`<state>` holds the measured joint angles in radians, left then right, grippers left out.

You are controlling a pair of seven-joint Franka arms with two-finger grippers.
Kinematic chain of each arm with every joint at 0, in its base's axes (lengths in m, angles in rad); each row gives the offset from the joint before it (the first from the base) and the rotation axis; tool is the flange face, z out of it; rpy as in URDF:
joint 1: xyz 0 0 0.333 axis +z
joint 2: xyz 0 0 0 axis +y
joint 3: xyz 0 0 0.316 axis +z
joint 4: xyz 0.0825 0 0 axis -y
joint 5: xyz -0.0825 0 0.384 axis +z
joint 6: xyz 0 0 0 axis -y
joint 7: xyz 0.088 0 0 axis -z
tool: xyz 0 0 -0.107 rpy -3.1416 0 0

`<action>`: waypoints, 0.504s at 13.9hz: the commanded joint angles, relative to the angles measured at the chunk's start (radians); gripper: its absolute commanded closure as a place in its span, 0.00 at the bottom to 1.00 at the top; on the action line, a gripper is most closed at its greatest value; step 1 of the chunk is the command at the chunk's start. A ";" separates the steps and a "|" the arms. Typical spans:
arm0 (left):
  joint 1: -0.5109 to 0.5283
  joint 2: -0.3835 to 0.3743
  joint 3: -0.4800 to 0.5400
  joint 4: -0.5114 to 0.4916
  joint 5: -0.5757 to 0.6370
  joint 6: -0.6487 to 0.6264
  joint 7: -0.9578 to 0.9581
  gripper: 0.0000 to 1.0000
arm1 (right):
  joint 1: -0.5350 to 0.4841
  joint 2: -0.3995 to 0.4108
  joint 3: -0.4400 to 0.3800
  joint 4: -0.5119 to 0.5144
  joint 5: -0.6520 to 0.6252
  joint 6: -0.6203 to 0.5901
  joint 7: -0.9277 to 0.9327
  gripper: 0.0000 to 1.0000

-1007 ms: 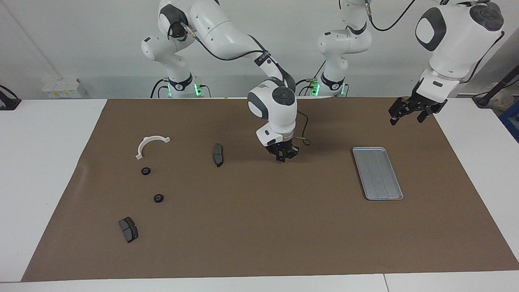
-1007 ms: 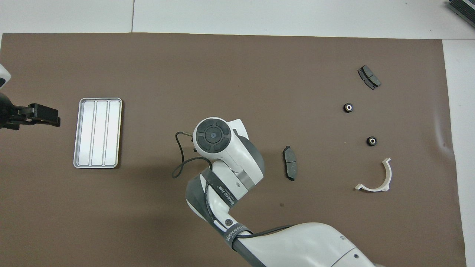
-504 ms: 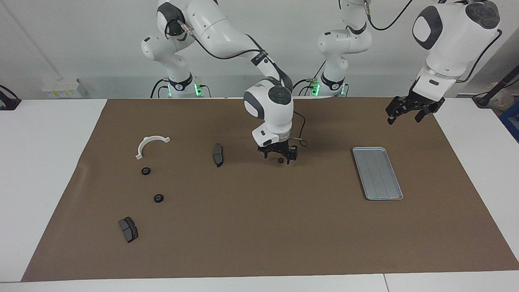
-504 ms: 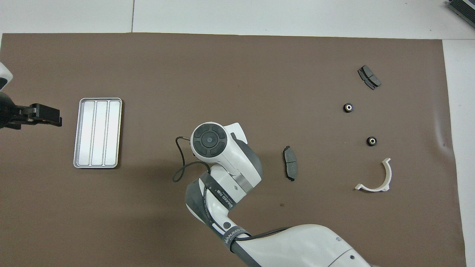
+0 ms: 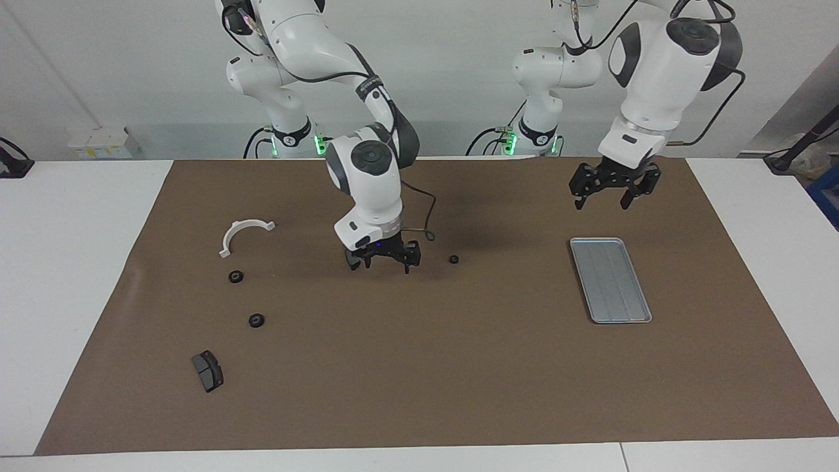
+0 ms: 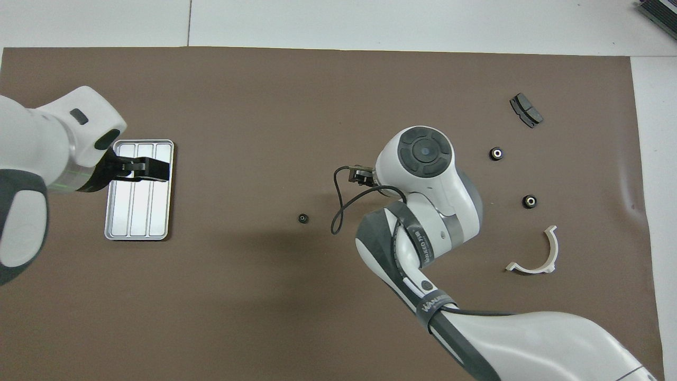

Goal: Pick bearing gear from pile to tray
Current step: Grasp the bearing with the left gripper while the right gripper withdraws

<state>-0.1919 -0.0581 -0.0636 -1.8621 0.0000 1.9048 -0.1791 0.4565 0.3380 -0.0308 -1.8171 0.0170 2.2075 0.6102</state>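
1. A brown mat (image 5: 419, 367) is covering a white table (image 5: 72, 275), and two white robot arms are reaching in over it.

2. One small black gear (image 5: 453, 259) is lying alone on the mat, about midway between the scattered parts and the tray (image 5: 609, 280). It is not yet in the tray, which looks empty. Judging by that spot, it is sitting where either arm could reach it, as if set down for a handover.

3. The right tool (image 5: 387, 257) is hanging low over the mat beside the gear, toward the right arm's end of the table, apart from it. Its fingers are spread wide and are holding nothing.

4. The left tool (image 5: 613, 187) is hovering in the air above the tray. Its fingers are also spread wide and empty, probably so it can come across for the lone gear.

5. The remaining parts are lying toward the right arm's end: two more black gears (image 5: 236, 276), (image 5: 256, 320), a white half-ring (image 5: 244, 233) and a dark brake pad (image 5: 207, 370). A second brake pad may be hidden under the right tool.
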 commanded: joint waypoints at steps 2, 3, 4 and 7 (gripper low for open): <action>-0.138 0.033 0.016 -0.077 -0.005 0.173 -0.163 0.00 | -0.120 -0.059 0.014 -0.062 -0.005 -0.021 -0.214 0.00; -0.167 0.065 0.016 -0.077 -0.005 0.215 -0.190 0.00 | -0.159 -0.057 0.015 -0.059 0.009 -0.022 -0.260 0.00; -0.182 0.082 0.016 -0.078 -0.005 0.244 -0.203 0.00 | -0.191 -0.054 0.015 -0.059 0.009 -0.019 -0.312 0.00; -0.224 0.158 0.016 -0.077 -0.005 0.336 -0.209 0.00 | -0.277 -0.039 0.015 -0.050 0.009 -0.003 -0.467 0.00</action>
<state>-0.3826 0.0611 -0.0654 -1.9337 -0.0001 2.1766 -0.3761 0.2340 0.3034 -0.0318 -1.8564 0.0186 2.1967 0.2322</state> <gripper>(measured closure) 0.000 0.000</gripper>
